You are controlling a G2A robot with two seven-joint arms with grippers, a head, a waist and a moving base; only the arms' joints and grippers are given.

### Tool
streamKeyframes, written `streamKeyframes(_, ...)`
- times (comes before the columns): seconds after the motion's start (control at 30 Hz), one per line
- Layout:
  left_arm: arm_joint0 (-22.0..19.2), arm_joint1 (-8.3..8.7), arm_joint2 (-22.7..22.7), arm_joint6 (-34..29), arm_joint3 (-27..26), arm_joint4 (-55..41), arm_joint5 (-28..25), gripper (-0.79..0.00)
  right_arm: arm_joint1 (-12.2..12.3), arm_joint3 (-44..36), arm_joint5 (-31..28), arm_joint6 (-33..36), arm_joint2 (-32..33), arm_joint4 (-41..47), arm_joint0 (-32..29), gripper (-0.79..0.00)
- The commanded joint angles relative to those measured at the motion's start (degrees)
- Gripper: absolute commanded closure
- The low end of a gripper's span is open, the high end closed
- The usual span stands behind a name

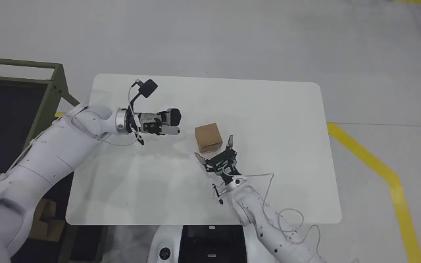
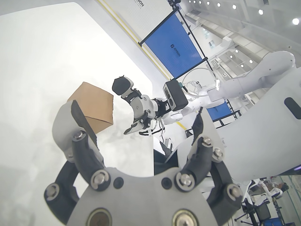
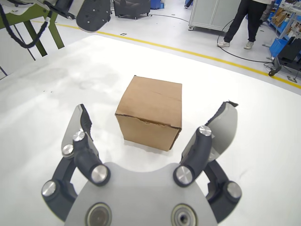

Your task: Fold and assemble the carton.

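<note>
Carton (image 1: 208,135) seen closed, upright at centre of table (image 1: 283,118), underside hidden. Right gripper (image 1: 214,152) spread wide just beside it, no contact seen. Left gripper (image 1: 176,122) released, near, apart; carton corner covered by its finger (image 2: 67,118) in left wrist view

White table (image 1: 276,105), green frame (image 1: 33,64) beside, poss. rack.

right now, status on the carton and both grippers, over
Left gripper open, clear of carton. Right gripper open, facing carton, no contact. Carton folded shut, sitting on table. Nothing between.
</note>
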Motion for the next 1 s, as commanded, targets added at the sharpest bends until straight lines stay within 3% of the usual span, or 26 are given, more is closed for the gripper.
streamKeyframes(0.0, 0.1, -0.18, -0.2, -0.1, 0.0, 0.1, 0.1, -0.785, -0.3, -0.4, 1.5, 1.2, -0.2, 0.7, -0.3, -0.785)
streamKeyframes(0.1, 0.3, -0.42, -0.7, -0.3, 0.1, 0.4, 0.3, -0.785, -1.3, -0.4, 8.8, 2.1, -1.4, 1.5, -0.8, -0.785)
streamKeyframes(0.23, 0.5, -0.70, -1.1, -0.7, 0.3, 0.4, 0.7, -0.785, -2.9, 1.1, 13.9, 0.8, -3.1, 4.0, -0.2, -0.785)
streamKeyframes(0.57, 1.1, -1.17, -2.1, -1.0, 0.5, 0.8, 1.0, -0.785, -5.2, 5.7, 15.2, 6.6, -4.6, 7.1, 4.4, -0.785)
streamKeyframes(0.8, 1.4, -1.38, -2.7, -1.2, 0.7, 0.9, 1.2, -0.785, -6.5, 7.9, 16.0, 6.5, -4.9, 8.2, 5.8, -0.785)
streamKeyframes(0.97, 1.3, -1.53, -2.9, -1.4, 1.0, 0.7, 1.4, -0.785, -7.5, 9.8, 16.4, 2.8, -5.0, 10.5, 5.9, -0.785)
